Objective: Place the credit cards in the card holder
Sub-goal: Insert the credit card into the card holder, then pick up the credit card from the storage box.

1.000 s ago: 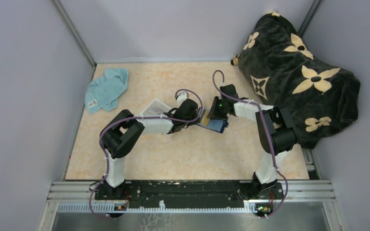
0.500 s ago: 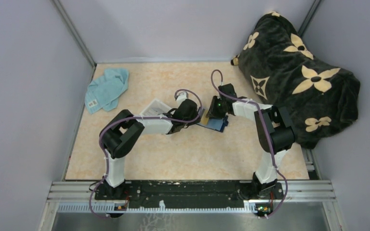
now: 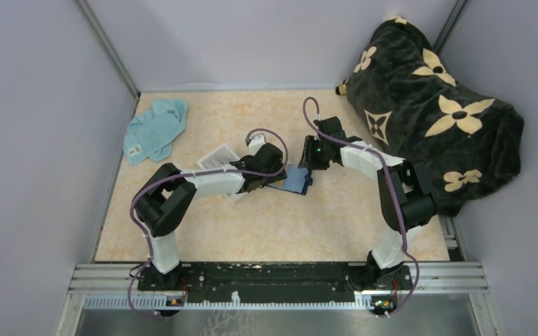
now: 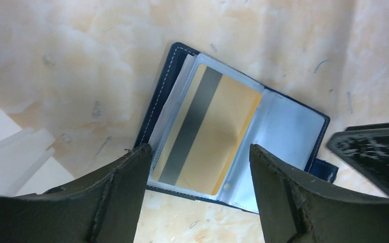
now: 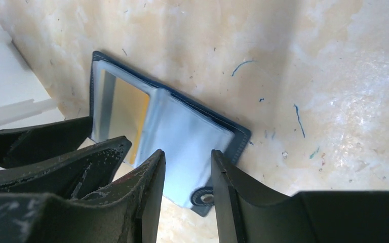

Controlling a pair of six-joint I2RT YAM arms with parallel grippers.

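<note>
On the beige table (image 4: pixel 55 61), the open navy-blue card holder (image 4: pixel 283 136) contains an orange-yellow plastic card (image 4: pixel 207 131). The left end effector (image 4: pixel 200 157) and right end effector (image 5: pixel 186 162) hover above it, both open.

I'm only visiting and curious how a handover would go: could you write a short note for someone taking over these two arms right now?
Left gripper: open, hovering over the card holder, holding nothing.
Right gripper: open, above the holder's snap-tab end; nothing looks pinched.
The card holder lies opened flat on the table, between the two grippers.
Done: one orange-yellow credit card sits inside a clear sleeve of the holder.
Left: any remaining cards. None can be made out in these views; the clear tray beside the left arm is probably the place to check, though its contents are unclear.
</note>
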